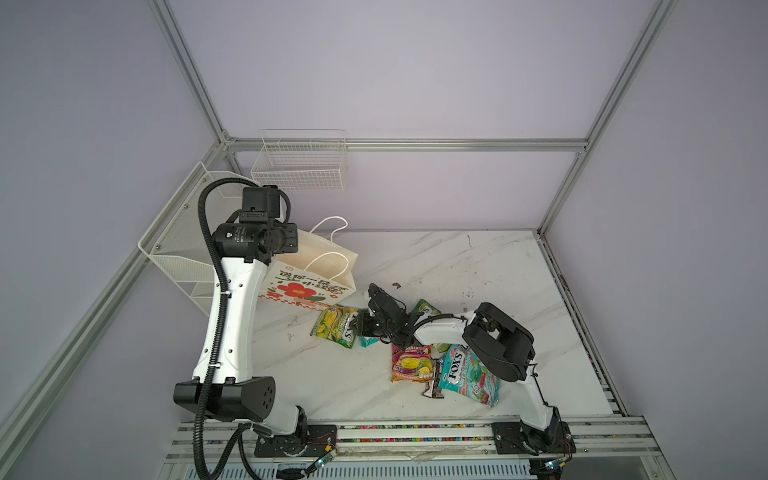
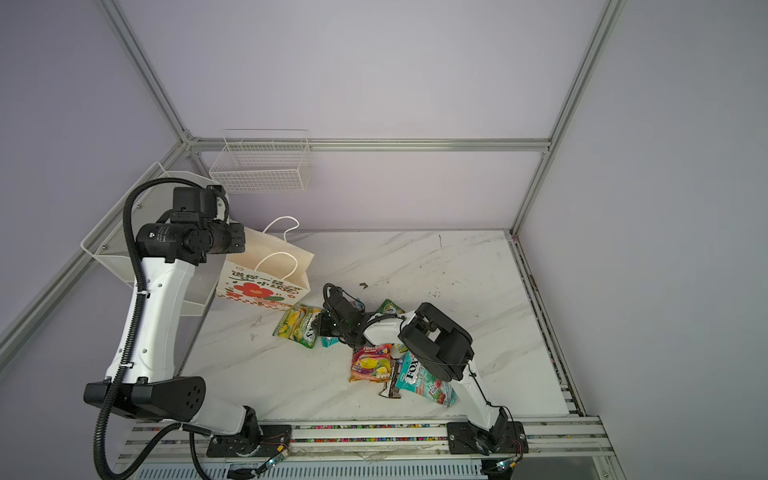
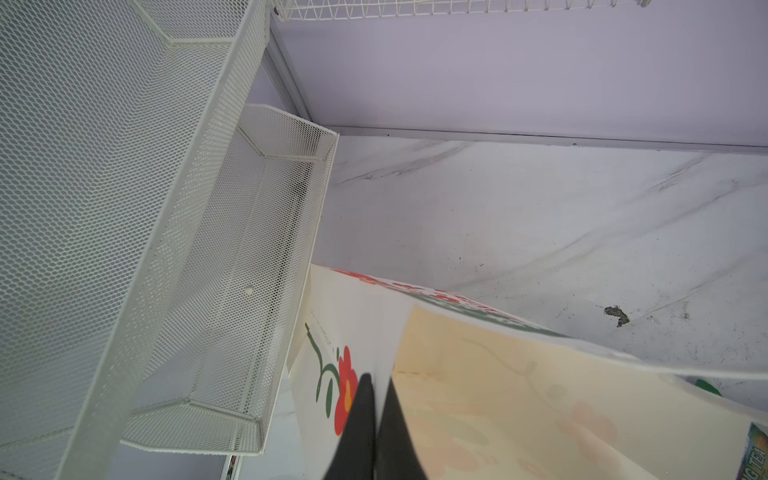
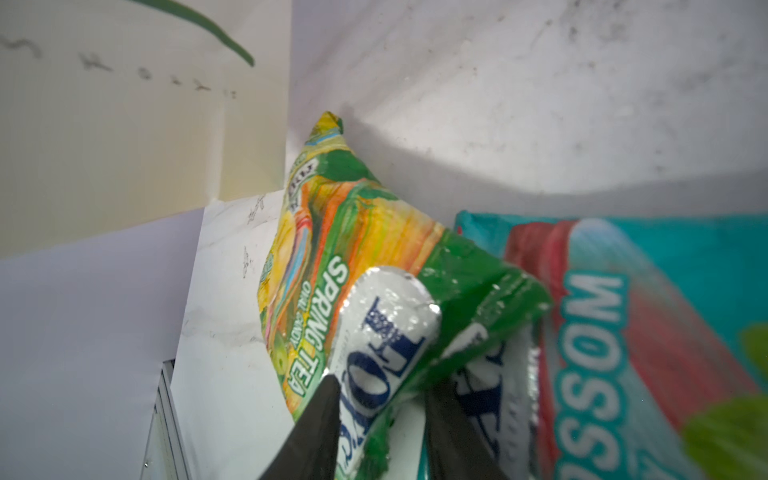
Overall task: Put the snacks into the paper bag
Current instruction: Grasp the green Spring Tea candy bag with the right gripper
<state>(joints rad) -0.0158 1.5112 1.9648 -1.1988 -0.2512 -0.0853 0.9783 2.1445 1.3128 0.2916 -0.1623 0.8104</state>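
Commentator: Progress looked thin at that point. The white paper gift bag with cord handles and a red flower print (image 1: 307, 291) stood tilted at the far left of the marble-pattern bench (image 1: 478, 266). Its mouth was open and no packet showed inside, though its bottom was hidden.

Analyst: And the left jaws?

Commentator: Pressed together on the bag's upper wall, printed side one way and cream lining the other, right by the white mesh rack (image 3: 208, 249). Holding the mouth open, by my reading.

Analyst: The right jaws were the busy ones. They stood part-closed astride a buckled fold of the glossy green-yellow FOX'S candy packet (image 4: 332, 249), one pressing each side. That packet lay on the bench just beside the bag's bottom corner, not lifted.

Commentator: So a pick was under way and nothing could be seen bagged. Plenty was left out on the bench:
- a teal-red BLOSSOM packet (image 4: 623, 332) lying against the gripped one
- a second green packet (image 1: 424, 309) behind the right arm
- an orange-pink fruit packet (image 1: 411, 363)
- a small dark-brown wrapper (image 1: 434, 384)
- another teal-red FOX'S packet (image 1: 469, 374) nearer the front

Analyst: Nearly the whole job remained, I'd judge.
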